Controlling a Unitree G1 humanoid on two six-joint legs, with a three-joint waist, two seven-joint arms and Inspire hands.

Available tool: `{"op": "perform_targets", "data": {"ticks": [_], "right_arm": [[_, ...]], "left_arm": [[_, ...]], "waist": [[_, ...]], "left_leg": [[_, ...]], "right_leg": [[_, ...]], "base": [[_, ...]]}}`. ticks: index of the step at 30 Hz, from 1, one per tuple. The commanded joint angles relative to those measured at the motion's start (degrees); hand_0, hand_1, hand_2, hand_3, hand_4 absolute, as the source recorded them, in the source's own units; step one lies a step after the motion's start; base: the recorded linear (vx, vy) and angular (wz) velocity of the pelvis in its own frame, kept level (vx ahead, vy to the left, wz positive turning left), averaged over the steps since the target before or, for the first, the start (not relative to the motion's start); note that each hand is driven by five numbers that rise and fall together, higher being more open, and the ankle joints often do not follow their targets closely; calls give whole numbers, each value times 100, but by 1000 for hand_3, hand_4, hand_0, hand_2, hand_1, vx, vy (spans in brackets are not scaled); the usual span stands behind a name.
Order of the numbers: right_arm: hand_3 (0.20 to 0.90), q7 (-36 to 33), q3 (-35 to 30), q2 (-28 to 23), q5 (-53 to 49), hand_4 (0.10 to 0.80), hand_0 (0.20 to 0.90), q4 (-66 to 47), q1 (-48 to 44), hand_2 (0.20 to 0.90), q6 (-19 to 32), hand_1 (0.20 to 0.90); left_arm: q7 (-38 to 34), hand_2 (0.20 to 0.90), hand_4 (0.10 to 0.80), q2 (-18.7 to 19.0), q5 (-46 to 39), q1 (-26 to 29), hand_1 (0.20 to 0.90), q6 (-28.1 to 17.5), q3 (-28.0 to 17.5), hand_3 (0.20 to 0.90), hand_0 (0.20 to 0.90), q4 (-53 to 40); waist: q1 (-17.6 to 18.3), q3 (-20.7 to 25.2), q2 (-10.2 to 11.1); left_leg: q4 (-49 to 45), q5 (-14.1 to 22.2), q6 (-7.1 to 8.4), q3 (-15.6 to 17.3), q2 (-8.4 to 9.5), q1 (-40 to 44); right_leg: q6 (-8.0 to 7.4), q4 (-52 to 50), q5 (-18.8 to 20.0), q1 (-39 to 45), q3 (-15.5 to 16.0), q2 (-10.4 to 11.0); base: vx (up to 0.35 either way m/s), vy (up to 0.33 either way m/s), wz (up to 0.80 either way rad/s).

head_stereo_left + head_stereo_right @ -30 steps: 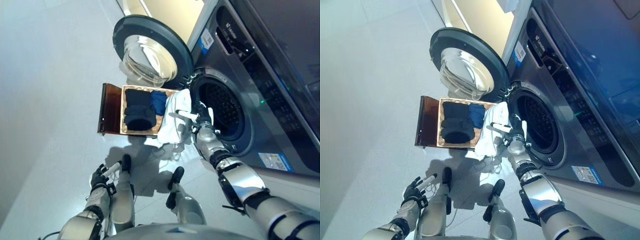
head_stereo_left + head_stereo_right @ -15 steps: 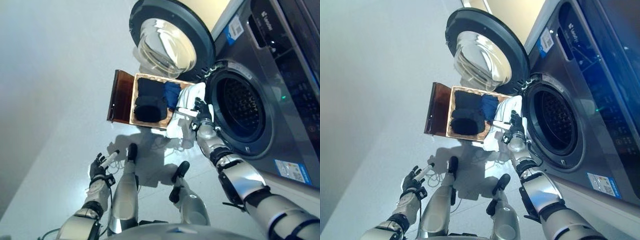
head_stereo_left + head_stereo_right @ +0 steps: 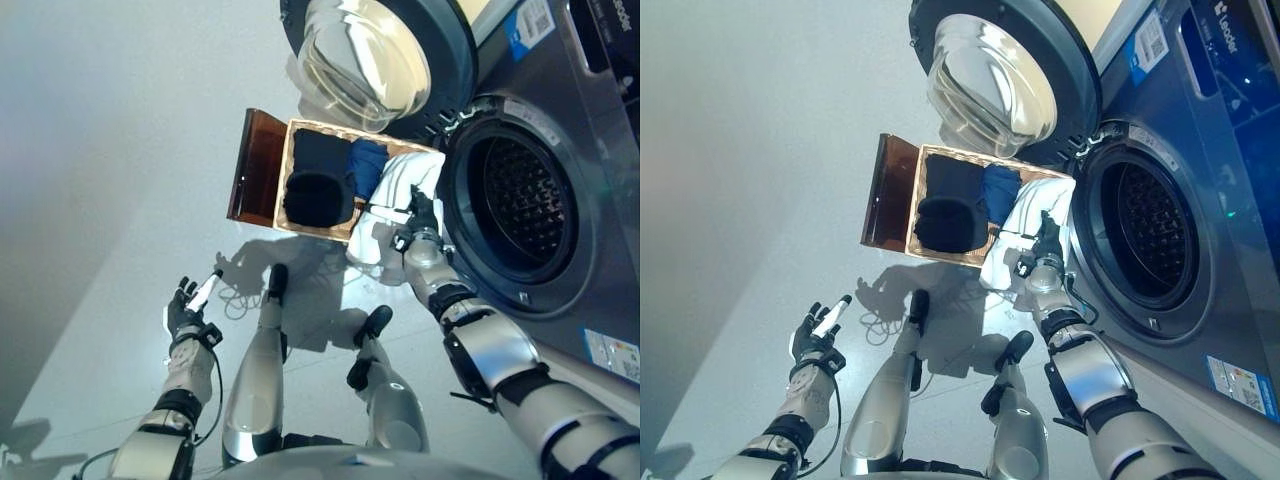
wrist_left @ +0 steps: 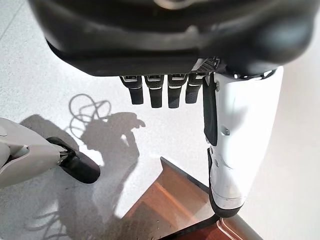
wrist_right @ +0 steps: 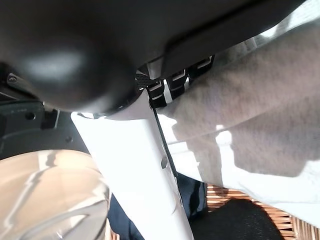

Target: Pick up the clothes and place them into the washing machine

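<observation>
Basket point(image 3: 262, 176) left of washing machine point(image 3: 560, 150)

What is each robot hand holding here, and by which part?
The right robot hand is open over the white garment at its middle, where it drapes over the basket edge. The left robot hand is open and holds nothing.

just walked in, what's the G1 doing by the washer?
It's on the laundry task. The right hand has its fingers on a white garment draped over the edge of the wicker basket, right beside the washing machine's open drum; the door is swung open. Dark and blue clothes are in the basket. Nothing is visibly in the drum. The left hand is open and empty, held out over the floor.
</observation>
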State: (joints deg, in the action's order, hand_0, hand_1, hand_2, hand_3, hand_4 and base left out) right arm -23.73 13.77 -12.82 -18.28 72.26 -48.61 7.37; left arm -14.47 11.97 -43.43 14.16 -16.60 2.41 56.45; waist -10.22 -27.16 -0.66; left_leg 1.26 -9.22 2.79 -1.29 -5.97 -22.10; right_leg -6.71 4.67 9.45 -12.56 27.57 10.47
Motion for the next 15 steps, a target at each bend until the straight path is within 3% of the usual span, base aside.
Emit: {"op": "perform_targets", "data": {"ticks": [1, 15], "right_arm": [[900, -72, 11, -32, 180, 800, 900, -30, -249, 900, 96, 900], [900, -51, -169, -223, 175, 800, 900, -200, 443, 900, 121, 900]], "left_arm": [[-206, 900, 800, 180, 97, 46, 900, -235, 48, 900, 900, 282], [-212, 900, 800, 324, 411, 91, 900, -82, -226, 900, 900, 1217]], "waist": [[-37, 120, -11], [170, 525, 202]], "left_leg": [[332, -114, 444, -145, 42, 109], [73, 156, 390, 28, 28, 519]], "right_leg": [[-623, -705, -468, 223, -186, 515], [-571, -697, -560, 562, -361, 538]], "base": [[0, 0, 0], [11, 1, -7]]}}
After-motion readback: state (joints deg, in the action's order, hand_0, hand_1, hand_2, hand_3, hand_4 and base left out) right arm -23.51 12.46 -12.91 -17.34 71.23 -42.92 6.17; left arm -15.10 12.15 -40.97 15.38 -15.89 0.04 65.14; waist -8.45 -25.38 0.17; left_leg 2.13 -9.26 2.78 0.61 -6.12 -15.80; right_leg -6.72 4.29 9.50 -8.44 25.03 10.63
